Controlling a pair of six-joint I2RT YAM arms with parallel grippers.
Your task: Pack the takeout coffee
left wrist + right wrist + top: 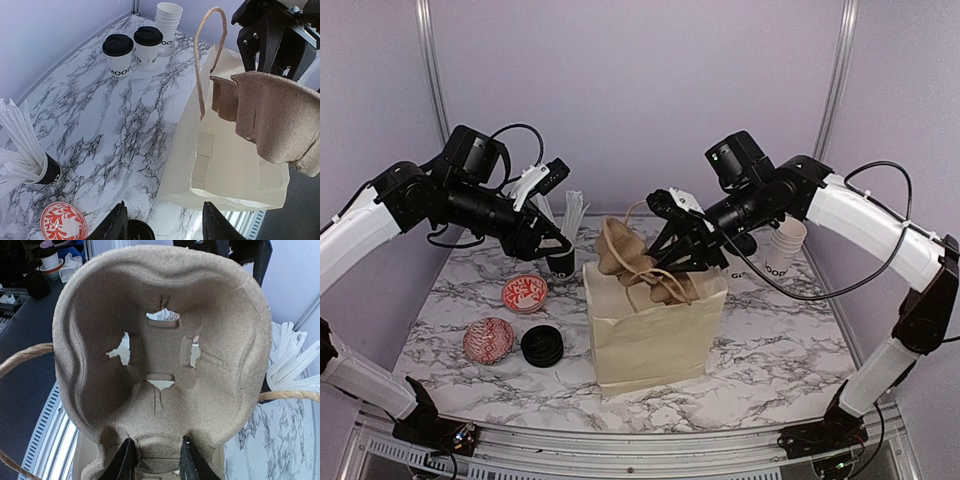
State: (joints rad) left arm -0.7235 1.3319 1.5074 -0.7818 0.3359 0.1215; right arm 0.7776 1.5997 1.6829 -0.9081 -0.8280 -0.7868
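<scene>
Two white takeout coffee cups with black lids [119, 54] [148, 45] stand at the far side of the table in the left wrist view; in the top view my right arm hides most of them. My right gripper [672, 250] is shut on a brown pulp cup carrier [632, 265], held tilted over the open paper bag [655, 335]. The carrier [160, 340] fills the right wrist view, with the gripper [156, 460] clamped on its narrow middle. My left gripper [165, 222] is open and empty, above the table left of the bag [235, 165].
A stack of empty white cups [786, 245] stands at the back right. A black cup of white sticks [563, 250] stands left of the bag. Two red-patterned bowls [525, 292] [488, 340] and a black lid [542, 346] lie at the front left.
</scene>
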